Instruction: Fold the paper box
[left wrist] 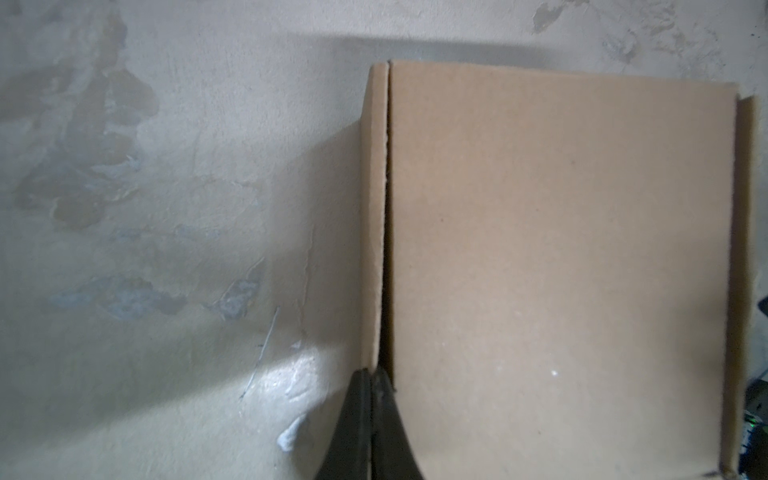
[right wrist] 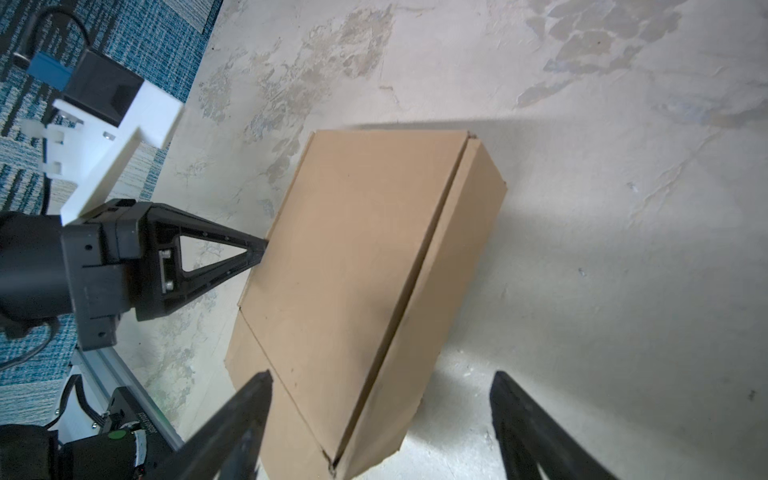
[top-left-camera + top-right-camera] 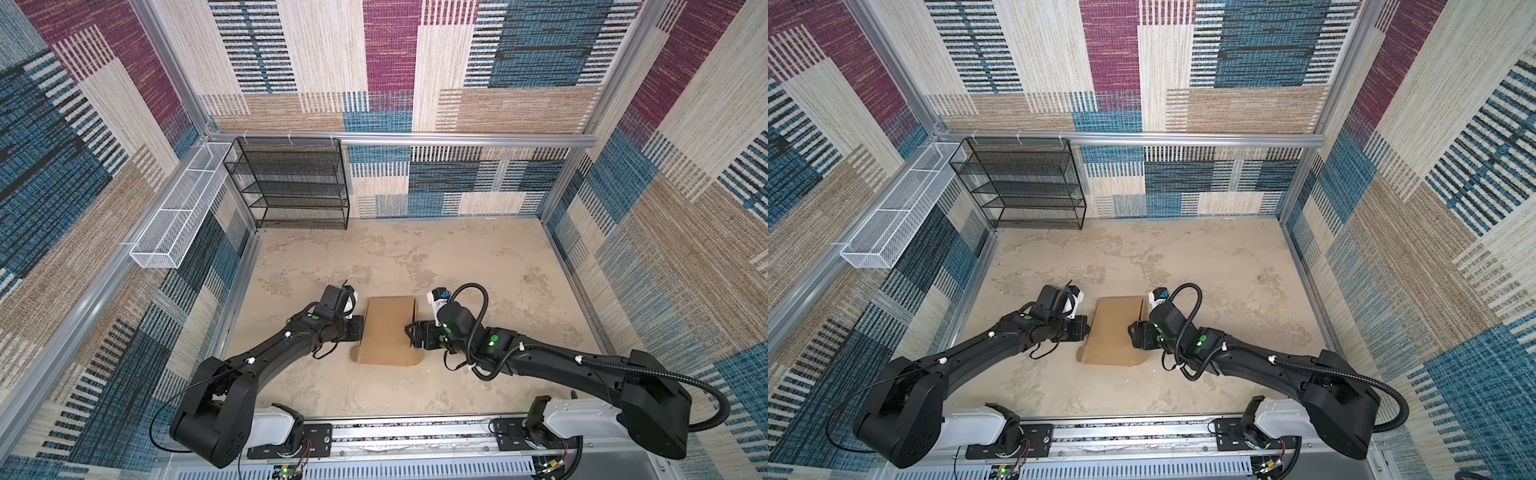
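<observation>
Although the left hand (image 1: 371, 372) is closed against the matte brown paper box (image 1: 561, 249), any pinched cardboard is hidden; the right hand (image 2: 381, 378) gapes wide at its corner.

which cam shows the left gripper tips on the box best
The right wrist view: the left gripper is side-on, shut tips touching the edge of the paper box. The left wrist view shows only the tips by the box's side wall; both top views show it small, tips barely visible.
</observation>
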{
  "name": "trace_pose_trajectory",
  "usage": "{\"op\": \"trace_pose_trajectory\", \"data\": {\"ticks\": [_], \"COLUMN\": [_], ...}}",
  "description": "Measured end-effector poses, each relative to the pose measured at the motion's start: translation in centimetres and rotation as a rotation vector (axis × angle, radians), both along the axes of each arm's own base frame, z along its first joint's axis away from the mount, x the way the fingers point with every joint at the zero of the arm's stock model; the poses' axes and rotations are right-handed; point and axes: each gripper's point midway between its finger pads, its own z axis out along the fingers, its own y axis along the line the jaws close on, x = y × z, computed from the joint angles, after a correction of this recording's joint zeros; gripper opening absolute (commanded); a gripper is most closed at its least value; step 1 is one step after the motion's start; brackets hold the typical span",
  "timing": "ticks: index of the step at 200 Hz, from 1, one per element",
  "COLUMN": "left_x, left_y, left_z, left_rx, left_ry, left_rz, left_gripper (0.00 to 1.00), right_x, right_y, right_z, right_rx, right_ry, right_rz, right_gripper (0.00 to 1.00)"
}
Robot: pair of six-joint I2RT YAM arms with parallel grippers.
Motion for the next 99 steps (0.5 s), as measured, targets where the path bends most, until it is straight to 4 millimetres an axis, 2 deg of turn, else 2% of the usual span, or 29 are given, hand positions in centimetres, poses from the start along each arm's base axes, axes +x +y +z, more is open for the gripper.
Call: {"op": "trace_pose_trajectory", "data": {"ticks": [68,99], "left_x": [-0.1,0.0], "left_y": [0.1,0.1], "left_z": [0.0,0.0], "left_rx": [-0.001,-0.003], "left_ry": [-0.002,-0.006], "left_rz": [0.001,0.002], "left_gripper": [0.05,0.04], "right_x": [0.6,0.2], "right_y": [0.1,0.2], "right_z": [-0.7,-1.5], "right_rx": [0.141,0.197], "right_ry": [0.098,0.151], "right_rz": [-0.029,-0.024], "right_gripper": [0.85,0.85]}}
